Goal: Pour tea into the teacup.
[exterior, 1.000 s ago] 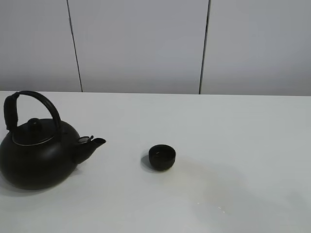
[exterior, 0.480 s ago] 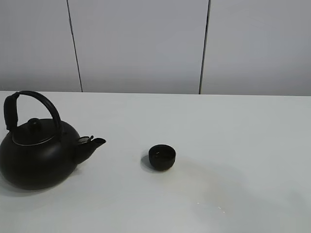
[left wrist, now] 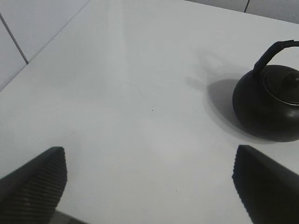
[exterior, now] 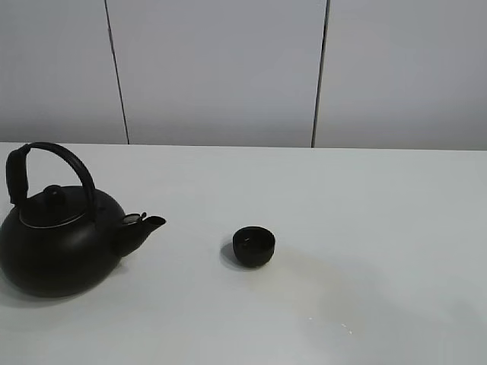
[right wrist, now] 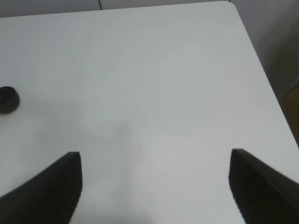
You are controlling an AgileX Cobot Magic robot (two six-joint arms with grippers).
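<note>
The teacup [exterior: 253,245] is a tiny round matte-black handleless cup standing near the middle of the white table; it also shows small in the right wrist view [right wrist: 7,99]. A big round black kettle [exterior: 57,236] with an arched handle stands at the left, spout toward the cup; the left wrist view shows it too [left wrist: 273,102]. My left gripper [left wrist: 149,184] is open and empty above bare table, well apart from the kettle. My right gripper [right wrist: 154,186] is open and empty, far from the cup. Neither gripper shows in the exterior view.
The white table [exterior: 365,213] runs back to a pale panelled wall [exterior: 221,68]. Its edge and corner show in the right wrist view [right wrist: 261,74], with floor beyond. In the left wrist view the table edge [left wrist: 46,44] meets the wall.
</note>
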